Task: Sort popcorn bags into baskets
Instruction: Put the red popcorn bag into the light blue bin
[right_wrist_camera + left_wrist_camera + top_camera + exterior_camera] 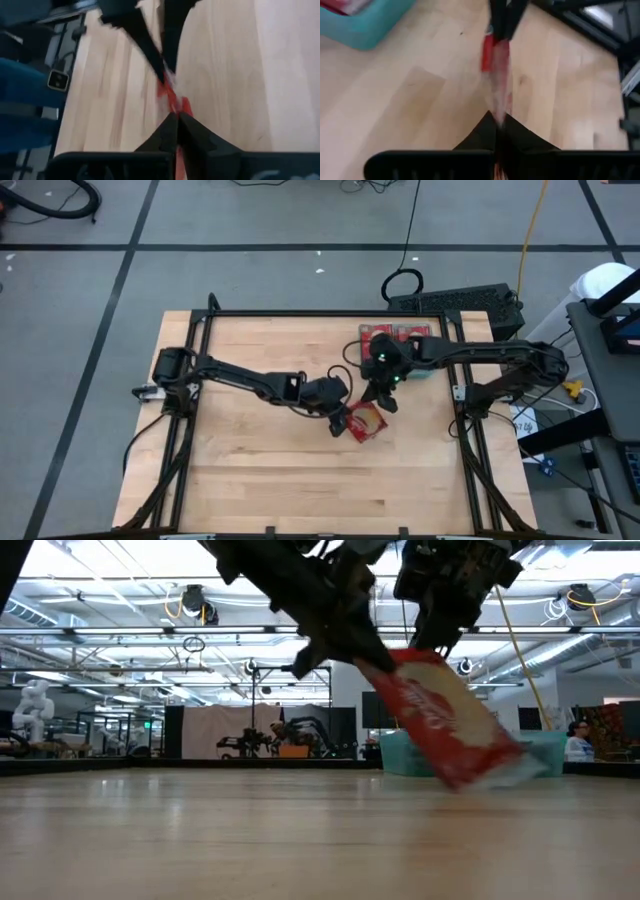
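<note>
Now we grip one bag (366,421) with both end effectors, left (337,423) and right (384,400) each clenched on an edge, holding it tilted over mid-tabletop (250,470), near the basket (415,370).

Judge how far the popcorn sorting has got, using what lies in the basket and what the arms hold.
Done: two popcorn bags appear to lie in the teal basket. In hand: one popcorn bag, tilted over the table, pinched by both the left gripper and right gripper. Left: placing this bag; no loose ones show.
</note>
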{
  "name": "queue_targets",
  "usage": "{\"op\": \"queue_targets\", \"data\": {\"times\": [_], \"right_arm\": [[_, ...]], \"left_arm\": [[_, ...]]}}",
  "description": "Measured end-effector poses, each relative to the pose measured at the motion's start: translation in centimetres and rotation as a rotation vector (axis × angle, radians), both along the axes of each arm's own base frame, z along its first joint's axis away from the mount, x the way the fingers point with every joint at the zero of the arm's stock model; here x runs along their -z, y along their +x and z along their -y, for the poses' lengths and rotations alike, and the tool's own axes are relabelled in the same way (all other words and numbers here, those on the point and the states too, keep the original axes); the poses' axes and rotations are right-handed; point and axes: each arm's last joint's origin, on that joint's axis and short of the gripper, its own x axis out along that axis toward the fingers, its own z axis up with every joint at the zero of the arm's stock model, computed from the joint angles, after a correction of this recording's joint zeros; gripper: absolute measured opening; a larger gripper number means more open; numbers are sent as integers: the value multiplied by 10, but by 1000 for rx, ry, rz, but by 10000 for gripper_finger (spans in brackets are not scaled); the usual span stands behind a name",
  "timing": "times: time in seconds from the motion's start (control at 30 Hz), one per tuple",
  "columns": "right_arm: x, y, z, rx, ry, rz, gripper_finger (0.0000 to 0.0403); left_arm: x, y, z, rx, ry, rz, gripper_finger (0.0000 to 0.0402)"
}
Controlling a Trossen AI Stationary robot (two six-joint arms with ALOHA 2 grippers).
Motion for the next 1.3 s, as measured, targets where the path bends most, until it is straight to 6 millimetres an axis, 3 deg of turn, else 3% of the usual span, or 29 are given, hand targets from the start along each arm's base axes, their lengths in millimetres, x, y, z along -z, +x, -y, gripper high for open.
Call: {"op": "queue_targets", "data": {"times": [0.2,0.4,0.6,0.83,1.3], "right_arm": [[-24,-12,-1,157,-23,60,61],[-47,-26,2,496,33,100,134],[-62,-35,-2,601,46,182,184],[-74,-31,-8,578,59,306,204],[-72,-16,-11,599,140,336,208]], "left_arm": [[-26,-20,-21,135,67,-39,4],[-55,-46,-41,248,117,-48,4],[-85,-73,-65,312,126,6,4],[-111,-92,-91,322,76,127,4],[-113,-104,-124,246,-28,144,8]]}}
